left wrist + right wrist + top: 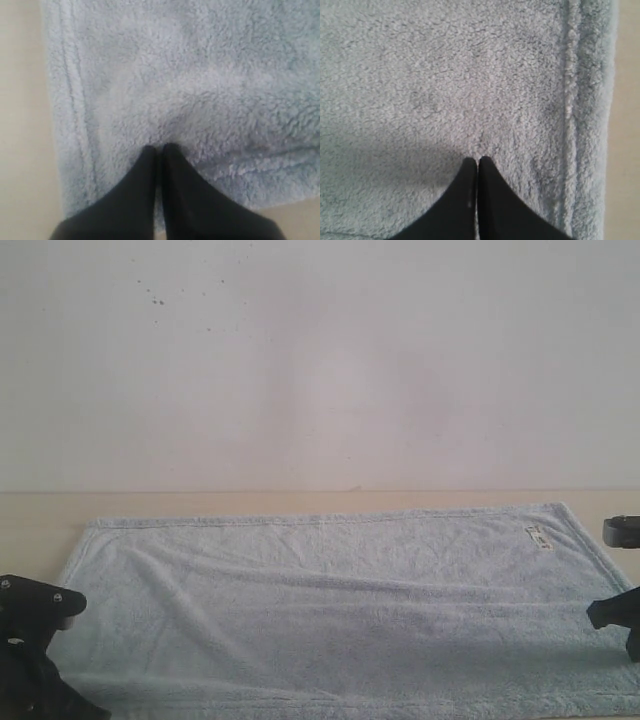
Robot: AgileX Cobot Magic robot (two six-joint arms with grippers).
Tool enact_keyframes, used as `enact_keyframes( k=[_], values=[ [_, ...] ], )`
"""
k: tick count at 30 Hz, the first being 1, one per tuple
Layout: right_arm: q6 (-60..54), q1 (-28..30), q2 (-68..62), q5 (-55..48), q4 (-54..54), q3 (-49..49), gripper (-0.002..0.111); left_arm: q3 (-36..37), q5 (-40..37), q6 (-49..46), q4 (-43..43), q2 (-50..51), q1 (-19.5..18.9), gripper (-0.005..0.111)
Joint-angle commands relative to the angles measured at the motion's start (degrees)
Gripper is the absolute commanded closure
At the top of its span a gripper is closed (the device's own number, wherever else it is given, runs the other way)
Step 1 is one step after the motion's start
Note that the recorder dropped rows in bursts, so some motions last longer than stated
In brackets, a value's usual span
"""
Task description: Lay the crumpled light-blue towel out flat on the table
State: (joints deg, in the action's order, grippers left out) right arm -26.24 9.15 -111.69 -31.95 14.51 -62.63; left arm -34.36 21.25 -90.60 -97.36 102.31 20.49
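Note:
The pale light-blue towel lies spread out on the beige table, with long shallow creases running across it. Its small white label is near the far right corner. My left gripper is down at the towel's near left corner. In the left wrist view its fingers are pressed together, and the towel puckers toward the tips. My right gripper sits at the towel's right side. In the right wrist view it is also shut, with a small crease of towel at its tips.
A white wall rises behind the table's far edge. Bare tabletop shows beside the towel's hemmed edges. A dark piece of the right arm hangs to the right of the towel's far right corner.

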Motion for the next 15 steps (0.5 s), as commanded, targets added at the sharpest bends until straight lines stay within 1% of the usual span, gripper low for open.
enact_keyframes(
  k=[1,6,9,15],
  values=[
    [-0.25,-0.08,0.72,0.47,0.18,0.3,0.108,2.44,7.18,-3.54,-2.59,0.11,0.08,0.103],
    [-0.25,-0.08,0.72,0.24,0.42,0.3,0.108,2.67,8.48,-4.36,-2.59,0.11,-1.61,0.103],
    [-0.25,-0.08,0.72,0.24,0.64,0.3,0.108,2.67,8.23,-4.12,-2.59,-0.54,-1.82,0.103],
    [-0.51,-0.08,0.97,0.24,0.75,0.3,0.108,1.38,0.47,-4.17,-2.59,-7.41,-1.82,0.103]
  ],
)
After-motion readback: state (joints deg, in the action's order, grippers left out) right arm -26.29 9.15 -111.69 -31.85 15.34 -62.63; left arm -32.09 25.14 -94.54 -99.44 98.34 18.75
